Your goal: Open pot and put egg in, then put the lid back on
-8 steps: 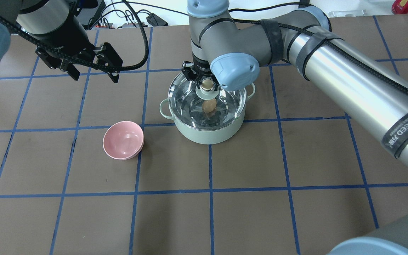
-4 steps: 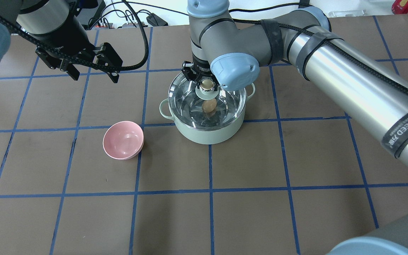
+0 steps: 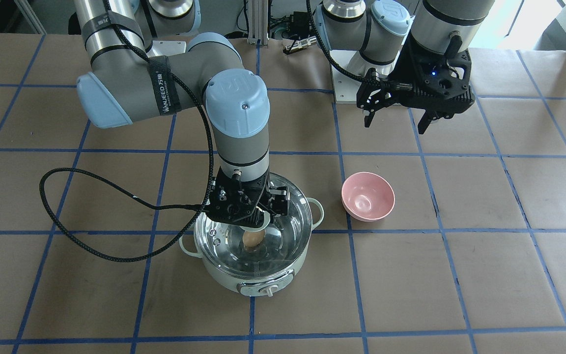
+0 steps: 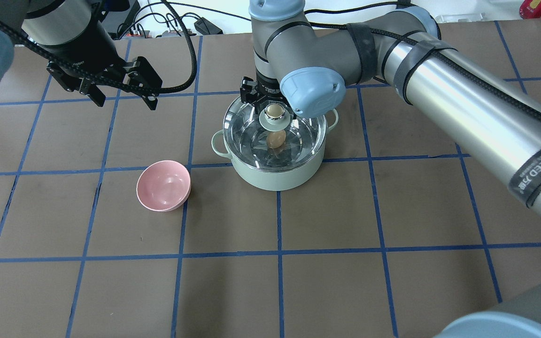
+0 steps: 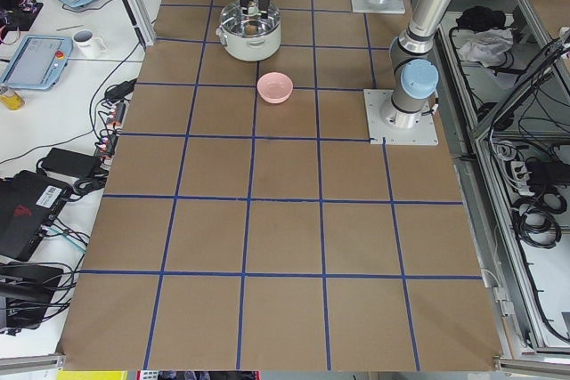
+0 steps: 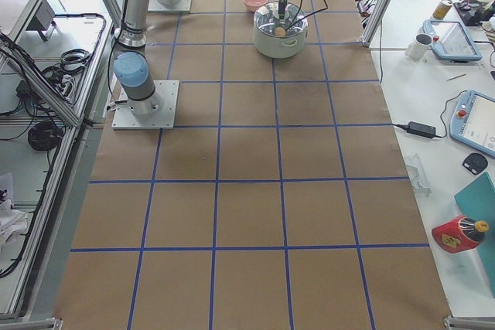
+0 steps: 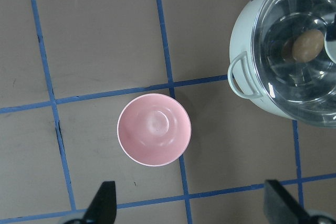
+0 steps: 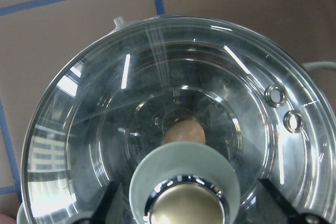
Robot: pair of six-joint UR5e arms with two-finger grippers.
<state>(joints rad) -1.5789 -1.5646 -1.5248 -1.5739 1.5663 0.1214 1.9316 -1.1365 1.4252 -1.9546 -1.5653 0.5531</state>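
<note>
The mint-green pot stands at mid-table with the glass lid resting on it. The brown egg lies inside on the steel floor, seen through the glass, also in the right wrist view and the left wrist view. My right gripper is open just above the lid's beige knob, its fingers standing wide on either side without touching it. My left gripper is open and empty, hovering high over the back left of the table.
A small empty pink bowl sits on the table to the left front of the pot, also in the left wrist view. Brown paper with a blue tape grid covers the table. A black cable loops beside the pot.
My right gripper has risen a little off the lid knob. The lid stays on the pot with the egg inside. The left arm has not moved.
</note>
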